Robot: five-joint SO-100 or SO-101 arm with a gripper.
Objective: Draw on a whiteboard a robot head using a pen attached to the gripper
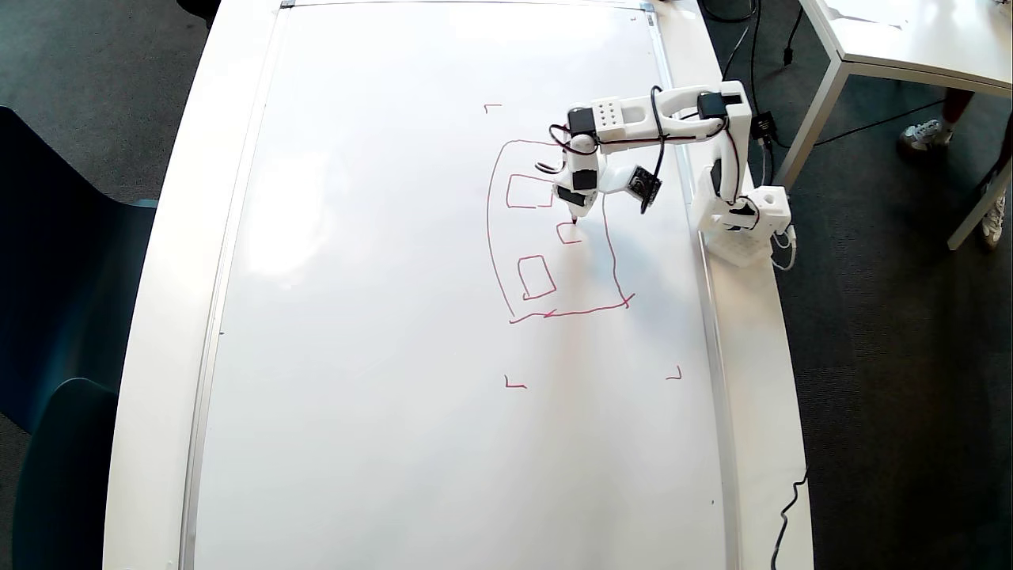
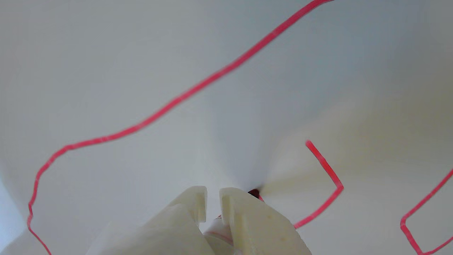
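The whiteboard (image 1: 380, 356) lies flat and covers nearly the whole tabletop, which gives the arm a level surface to write on; its base stands off the board's right edge in the overhead view, so the arm reaches in sideways over the frame. Small red corner marks (image 1: 514, 385) bracket a patch of board, probably to bound the drawing area. Inside them sits the robot head (image 1: 554, 229), so far a tall rounded outline holding two closed boxes and a third, smaller one that looks unfinished; I see no box on a stalk yet. The gripper (image 1: 575, 212) points steeply down over that third box so the marker meets the board tip-first. In the wrist view its two white fingers (image 2: 247, 219) are closed on the pen (image 2: 253, 193), with only a narrow slit between them. The dark tip touches the board at the open end of the small box's line.
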